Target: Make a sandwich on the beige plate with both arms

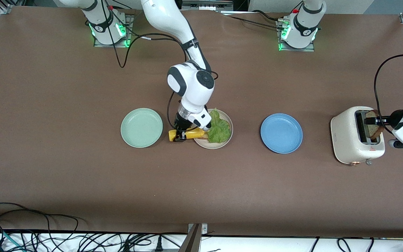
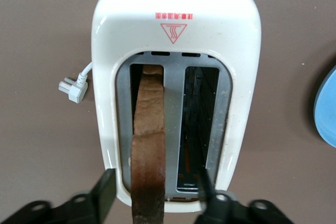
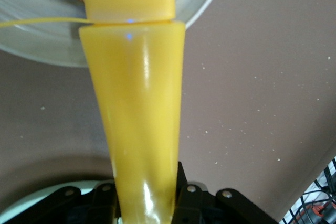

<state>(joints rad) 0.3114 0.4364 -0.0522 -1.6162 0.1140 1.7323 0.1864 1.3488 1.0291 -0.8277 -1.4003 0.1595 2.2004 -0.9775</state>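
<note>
On the brown bench (image 1: 65, 175), a cream two-slot toaster (image 1: 348, 140) is seen at the left arm's end, with a brown-crusted bread slice (image 2: 149, 145) standing in one slot. Three round plates lie in a row: mint-green (image 1: 141, 127), pale beige (image 1: 227, 138), blue (image 1: 281, 133). A ruffled green lettuce leaf (image 1: 219, 129) rests on bread on the beige plate. The slice is straddled, untouched, by the left gripper's (image 2: 157, 195) parted jaws. A yellow squeeze bottle (image 3: 139, 114) is clamped in the right gripper (image 1: 180, 135), nozzle over the beige plate's rim.
</note>
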